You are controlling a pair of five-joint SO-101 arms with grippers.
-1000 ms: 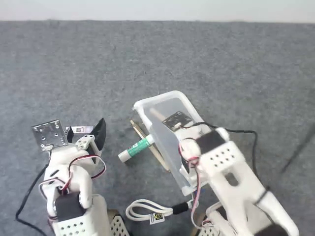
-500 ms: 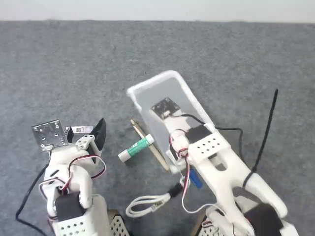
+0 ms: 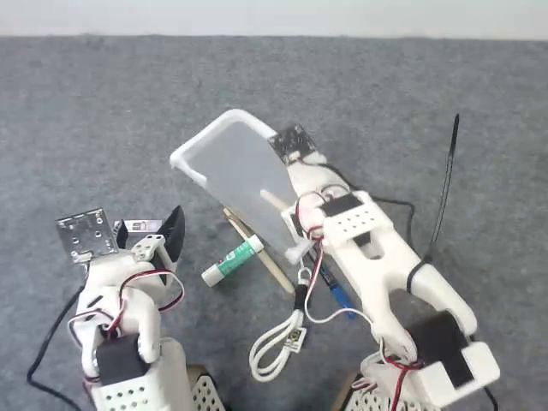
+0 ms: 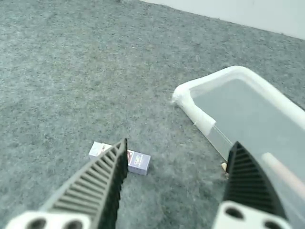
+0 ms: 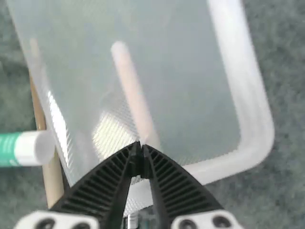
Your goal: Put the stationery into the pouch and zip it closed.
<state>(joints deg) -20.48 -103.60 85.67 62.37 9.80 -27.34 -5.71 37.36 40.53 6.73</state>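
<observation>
The frosted, translucent pouch (image 3: pixel 235 175), rimmed by a thick white band with rounded corners, was held tilted over the middle of the grey, felt-like table (image 3: pixel 103 103), its edge pinched between the closed, ribbed fingers of the right gripper (image 5: pixel 140 145). A pale wooden stick (image 5: pixel 136 95) was seen through its wall. A green-and-white cylindrical glue stick (image 3: pixel 233 259) lay just beside it. The left gripper (image 4: pixel 180 143) was spread wide and empty, toward the table's near left side.
</observation>
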